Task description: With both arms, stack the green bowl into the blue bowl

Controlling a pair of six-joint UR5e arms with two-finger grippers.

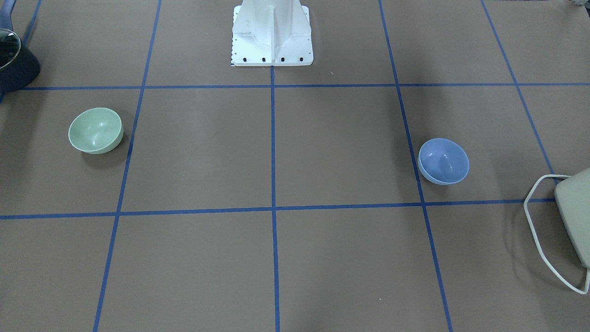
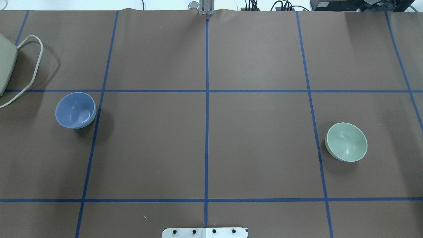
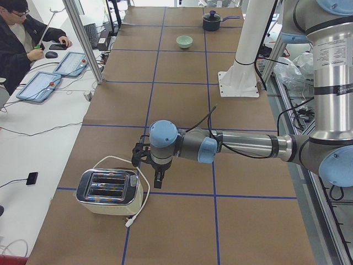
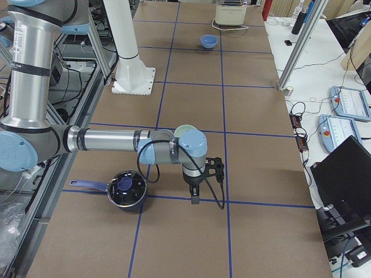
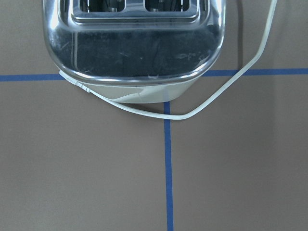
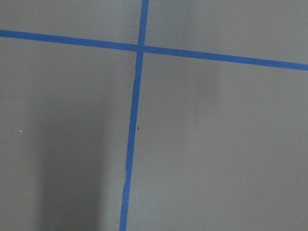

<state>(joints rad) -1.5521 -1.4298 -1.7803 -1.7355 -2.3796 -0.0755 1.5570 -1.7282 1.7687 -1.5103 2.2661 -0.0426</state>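
Front-facing view: green bowl (image 1: 95, 130) sits upright, mouth up, on the bench (image 1: 341, 138), over on the robot's right side. Blue bowl (image 1: 443, 161) likewise upright, on the robot's left side, well apart from the green. Both are round, so neither has a long axis. White pedestal (image 1: 272, 32) stands at the robot's edge, between the two.

Overhead view: each bowl lies just outside a tape line (image 2: 207, 132) of the grid, the middle squares between them. Toaster (image 2: 5, 62) at the edge beyond the blue bowl.

Exterior left view: left arm (image 3: 242, 146) reaches low across the bench. Left pincer (image 3: 158, 185) points straight down, just beside the toaster. Cannot tell how wide it stands. Green bowl far off, near a dark pot (image 3: 212, 21).

Exterior right view: right arm (image 4: 110, 141) stretched out low. Right pincer (image 4: 194, 197) points down, near the pot; gape cannot be told. Green bowl's rim shows behind the wrist.

Left wrist view: toaster end and its cord (image 5: 226, 86).

Right wrist view: bench and crossing tape only.
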